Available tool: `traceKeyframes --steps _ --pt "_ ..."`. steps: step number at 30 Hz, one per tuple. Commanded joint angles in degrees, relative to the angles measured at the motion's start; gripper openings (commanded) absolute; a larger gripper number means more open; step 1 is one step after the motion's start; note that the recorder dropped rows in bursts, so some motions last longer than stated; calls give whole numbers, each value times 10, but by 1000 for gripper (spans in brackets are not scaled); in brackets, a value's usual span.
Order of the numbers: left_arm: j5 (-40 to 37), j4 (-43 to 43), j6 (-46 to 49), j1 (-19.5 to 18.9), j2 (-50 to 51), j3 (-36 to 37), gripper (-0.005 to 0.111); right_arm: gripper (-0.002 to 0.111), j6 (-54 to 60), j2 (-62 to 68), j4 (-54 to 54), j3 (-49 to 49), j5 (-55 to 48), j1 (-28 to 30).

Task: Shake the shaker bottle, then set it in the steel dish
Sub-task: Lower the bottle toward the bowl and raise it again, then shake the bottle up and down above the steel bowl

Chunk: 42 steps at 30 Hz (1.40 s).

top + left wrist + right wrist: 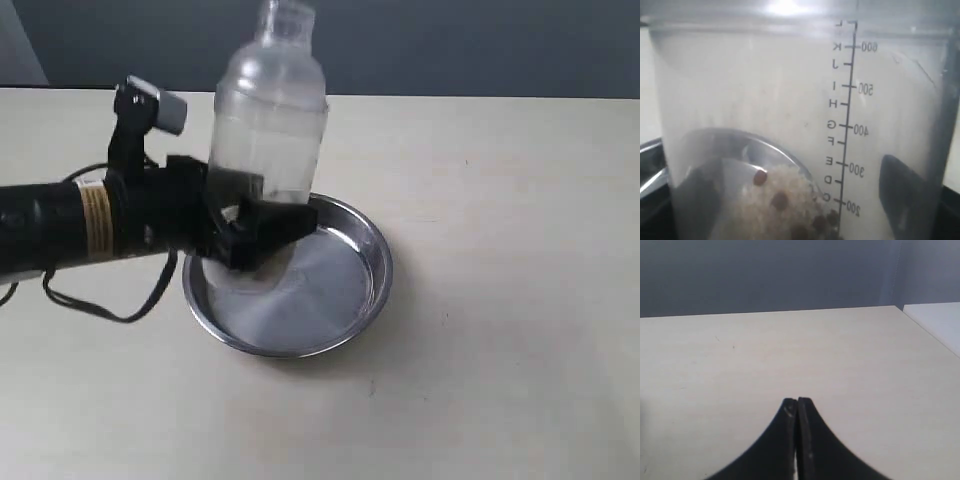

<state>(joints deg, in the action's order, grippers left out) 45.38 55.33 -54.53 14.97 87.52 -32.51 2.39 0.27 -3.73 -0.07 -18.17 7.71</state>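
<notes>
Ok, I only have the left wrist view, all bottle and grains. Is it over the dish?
Observer: Yes. The exterior view shows the left gripper holding the shaker bottle upright over the left part of the steel dish; whether its base touches, I cannot tell.
Operator: Is the cap on?
Observer: Yes, the cap sits on top.
Operator: And the other arm?
Observer: The right gripper has its fingers shut on nothing, above the table.
</notes>
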Motion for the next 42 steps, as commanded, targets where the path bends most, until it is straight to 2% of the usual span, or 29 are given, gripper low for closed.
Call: traceKeyframes --steps 1,2,4,5,6,8,9,10,12,13,14,16,18,20,23,25,27,29,31,32,33,35,37,38,39,40,42 --pt "129 -25 2 -26 -89 -71 0 -1 1 -3 0 1 7 3" --pt "73 7 1 -20 -111 -95 0 -1 1 -3 0 1 7 3" --pt "-90 86 -57 15 -129 -118 0 -1 1 -3 0 1 7 3" --pt "-143 94 -71 31 -111 -102 0 -1 1 -3 0 1 7 3" --pt "-159 81 -72 43 -81 -74 0 -1 1 -3 0 1 7 3" --pt "-102 22 -62 41 -25 -24 0 -1 1 -3 0 1 7 3" --pt "-34 3 -46 32 -10 -9 0 -1 1 -3 0 1 7 3" --pt "34 -8 -22 23 -10 -6 0 -1 1 -3 0 1 7 3" --pt "115 -30 3 11 -41 -28 0 -1 1 -3 0 1 7 3" --pt "109 -29 3 10 -67 -57 0 -1 1 -3 0 1 7 3" --pt "63 -9 2 12 -94 -89 0 -1 1 -3 0 1 7 3" --pt "-73 73 -39 37 -123 -129 0 -1 1 -3 0 1 7 3" --pt "-144 74 -48 61 -91 -106 0 -1 1 -3 0 1 7 3" --pt "-117 27 -35 59 -35 -65 0 -1 1 -3 0 1 7 3" --pt "72 -15 7 32 20 -22 0 -1 1 -3 0 1 7 3" --pt "133 -40 32 21 -10 -38 0 -1 1 -3 0 1 7 3" --pt "80 -33 34 21 -56 -85 0 -1 1 -3 0 1 7 3" --pt "-37 30 2 40 -88 -112 0 -1 1 -3 0 1 7 3" --pt "-105 31 -6 64 -74 -88 0 -1 1 -3 0 1 7 3" --pt "-110 8 -5 69 -51 -64 0 -1 1 -3 0 1 7 3" --pt "-86 -12 0 69 -31 -45 0 -1 1 -3 0 1 7 3" --pt "13 -42 26 53 -11 -18 0 -1 1 -3 0 1 7 3" --pt "106 -64 61 32 -43 -31 0 -1 1 -3 0 1 7 3" --pt "111 -71 66 24 -70 -53 0 -1 1 -3 0 1 7 3" --pt "72 -58 61 20 -99 -80 0 -1 1 -3 0 1 7 3" --pt "1 -26 44 25 -121 -104 0 -1 1 -3 0 1 7 3" --pt "-117 38 -18 50 -127 -114 0 -1 1 -3 0 1 7 3"
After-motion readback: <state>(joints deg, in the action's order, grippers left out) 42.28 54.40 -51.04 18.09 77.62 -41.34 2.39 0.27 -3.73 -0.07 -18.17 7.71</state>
